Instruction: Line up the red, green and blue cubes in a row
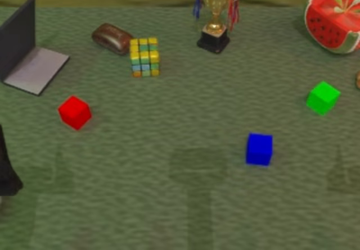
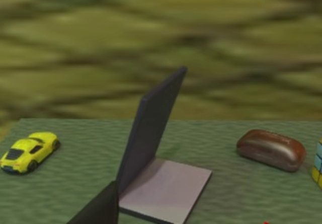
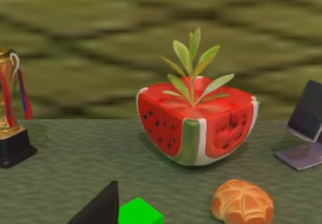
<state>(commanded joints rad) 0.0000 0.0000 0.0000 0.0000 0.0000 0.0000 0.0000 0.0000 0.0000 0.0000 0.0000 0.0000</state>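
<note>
The red cube (image 1: 74, 112) lies at the left of the table, and only a sliver of it (image 2: 265, 222) shows in the left wrist view. At the right sits the green cube (image 1: 323, 97), with the blue cube (image 1: 259, 149) nearer the front and to its left. All three stand apart on the green cloth. My left arm (image 1: 7, 171) is parked at the left edge, below the red cube. A dark part of my right gripper (image 3: 100, 209) shows just beside the green cube (image 3: 140, 213); the right arm is outside the top view.
An open laptop (image 1: 31, 59), a brown case (image 1: 112, 38) and a puzzle cube (image 1: 144, 57) stand at the back left. A trophy (image 1: 215, 14) and a watermelon planter (image 1: 333, 19) stand at the back. A bread roll (image 3: 242, 201) and a yellow toy car (image 2: 29, 151) lie near the side edges.
</note>
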